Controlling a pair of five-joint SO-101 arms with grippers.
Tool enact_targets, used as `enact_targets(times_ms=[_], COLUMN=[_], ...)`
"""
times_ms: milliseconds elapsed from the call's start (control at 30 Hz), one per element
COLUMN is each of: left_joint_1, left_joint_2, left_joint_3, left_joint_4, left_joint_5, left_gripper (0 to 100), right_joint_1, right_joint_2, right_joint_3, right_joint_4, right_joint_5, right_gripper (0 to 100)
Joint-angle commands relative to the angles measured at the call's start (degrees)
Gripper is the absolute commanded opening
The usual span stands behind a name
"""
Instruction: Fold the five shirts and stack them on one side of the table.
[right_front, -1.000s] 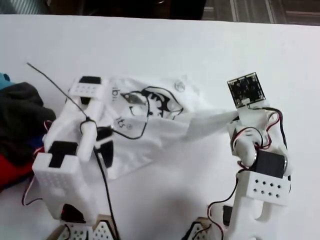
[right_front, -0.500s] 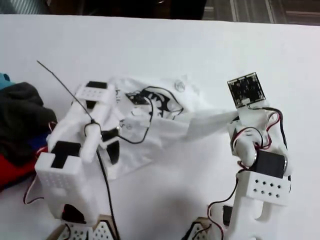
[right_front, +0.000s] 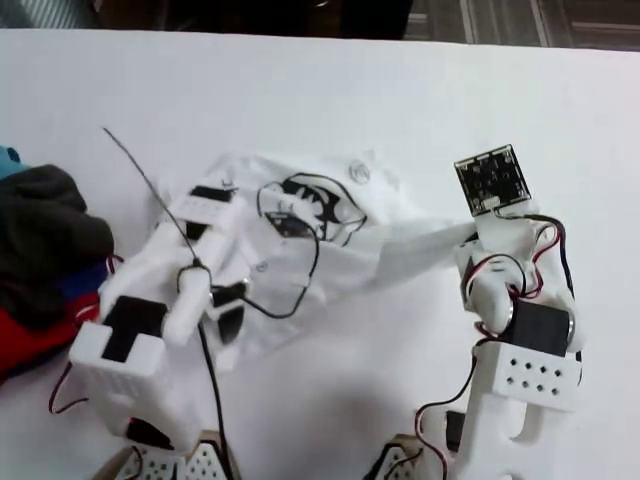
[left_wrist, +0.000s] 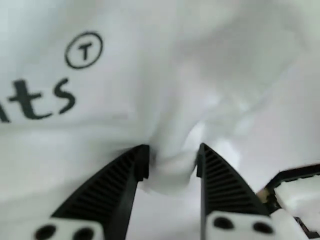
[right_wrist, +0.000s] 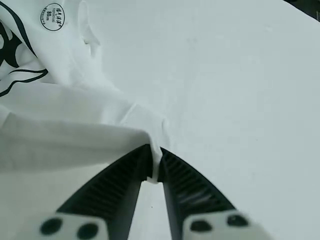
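Your left arm has swung inward across the bench over the last second, toward the right arm. It has carried the near-left edge of the white shirt with it. That side now lies bunched over the printed front, so the cloth is narrower from side to side than it was. The right arm has not moved.

The left jaws stand narrow with a thick pinch of white cloth filling the gap between them. The right jaws are closed tight on a thin hem at the shirt's right end. Judged from this, you are partway into a first side fold, but the layer looks rumpled rather than flat. It may need tension from both ends before you let go.

The shirt sits mid-bench between the arms, print side up. Its long axis runs across the bench, from the near-left corner under your left arm up to the drawn-out strip at the right jaws. A round label sits at its far edge, so the neck probably points away from you. The dark clothes are piled at the left edge of the bench, just beside your left arm.
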Motion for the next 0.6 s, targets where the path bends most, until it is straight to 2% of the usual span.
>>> enact_targets(times_ms=[0,100,267,433,567], left_joint_1=[1.2,1.3,1.3,3.3,6.7], left_joint_2=[-6.2,-12.7,-16.9,-19.5,-20.6], left_joint_3=[1.5,1.6,6.7,15.7,21.9], left_joint_4=[3.5,4.9,4.7,-0.8,-9.4], left_joint_5=[0.4,0.2,0.4,0.5,2.6], left_gripper=[17,18,25,25,25], right_joint_1=[0.4,0.1,0.1,0.1,0.1], right_joint_2=[-1.5,-1.5,-1.5,-1.5,-1.5], right_joint_3=[-0.5,-0.6,-0.7,-0.7,-0.7], right_joint_4=[-1.3,-1.3,-1.4,-1.4,-1.4], right_joint_5=[0.5,0.5,0.5,0.5,0.5], right_gripper=[2.1,2.1,2.1,2.1,2.1])
